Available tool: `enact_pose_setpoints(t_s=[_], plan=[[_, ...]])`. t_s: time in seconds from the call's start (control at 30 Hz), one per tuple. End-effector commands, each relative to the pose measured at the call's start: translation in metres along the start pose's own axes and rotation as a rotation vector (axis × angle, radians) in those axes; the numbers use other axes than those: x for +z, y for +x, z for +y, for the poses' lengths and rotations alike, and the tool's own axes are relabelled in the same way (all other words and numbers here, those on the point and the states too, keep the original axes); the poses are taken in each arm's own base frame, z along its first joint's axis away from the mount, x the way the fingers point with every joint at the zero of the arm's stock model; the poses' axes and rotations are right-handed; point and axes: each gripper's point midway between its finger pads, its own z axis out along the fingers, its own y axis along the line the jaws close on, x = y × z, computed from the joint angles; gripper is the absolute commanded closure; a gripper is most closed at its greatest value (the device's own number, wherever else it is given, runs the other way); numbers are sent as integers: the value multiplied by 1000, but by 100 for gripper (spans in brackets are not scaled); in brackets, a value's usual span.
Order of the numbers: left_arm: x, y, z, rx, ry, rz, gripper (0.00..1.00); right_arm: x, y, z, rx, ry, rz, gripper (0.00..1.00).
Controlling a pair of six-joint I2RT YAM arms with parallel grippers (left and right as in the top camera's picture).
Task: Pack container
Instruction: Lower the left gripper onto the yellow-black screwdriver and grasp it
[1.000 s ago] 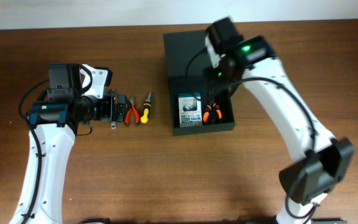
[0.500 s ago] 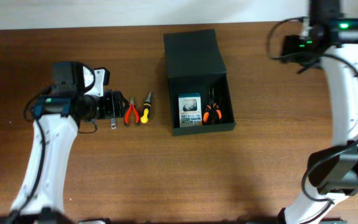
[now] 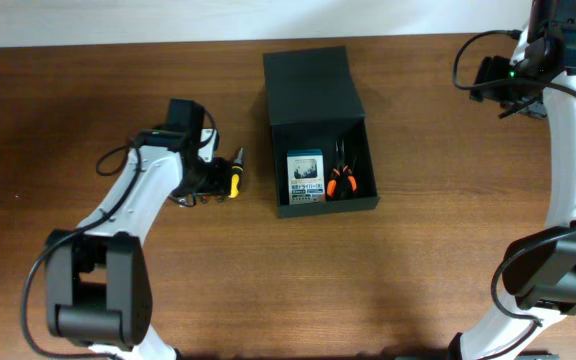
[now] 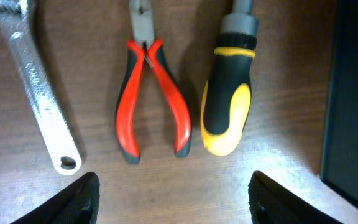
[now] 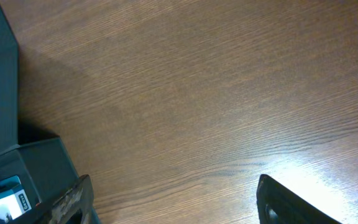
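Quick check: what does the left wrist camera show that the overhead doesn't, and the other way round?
Left wrist only: the silver wrench and the red-handled pliers on the table, both mostly covered from above. Overhead only: the inside of the container, holding the blue-and-white card pack and the orange-handled pliers. Both: the yellow-and-black screwdriver and the container's left wall.

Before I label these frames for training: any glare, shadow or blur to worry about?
Overhead: evenly lit and sharp, though the container interior is dark. Left wrist: soft glare on the table lower right; pliers in focus, the left pincer blurred at the bottom edge. Right wrist: bright glare lower right, shadow beside the container.
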Motion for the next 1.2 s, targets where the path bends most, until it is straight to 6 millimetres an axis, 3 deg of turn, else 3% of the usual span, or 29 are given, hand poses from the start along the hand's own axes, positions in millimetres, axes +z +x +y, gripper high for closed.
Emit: enact_pose_setpoints(t_s=[0.0,0.37,0.7,0.9,1.17], plan=[[6,-15,2,19,-61,-33,32,0,2,5,6,-15,7,24],[11,-47,-25,200,-65,-163,32,0,8,3,5,-9,35,25],[33,-42,-43,314,-8,-129,33,0,11,3,5,-7,45,25],[40,-41,-43,321,-12,-117,35,-1,13,2,1,-6,53,26],[55,-29,-42,344,-12,-59,44,-1,13,2,-2,-5,52,26]])
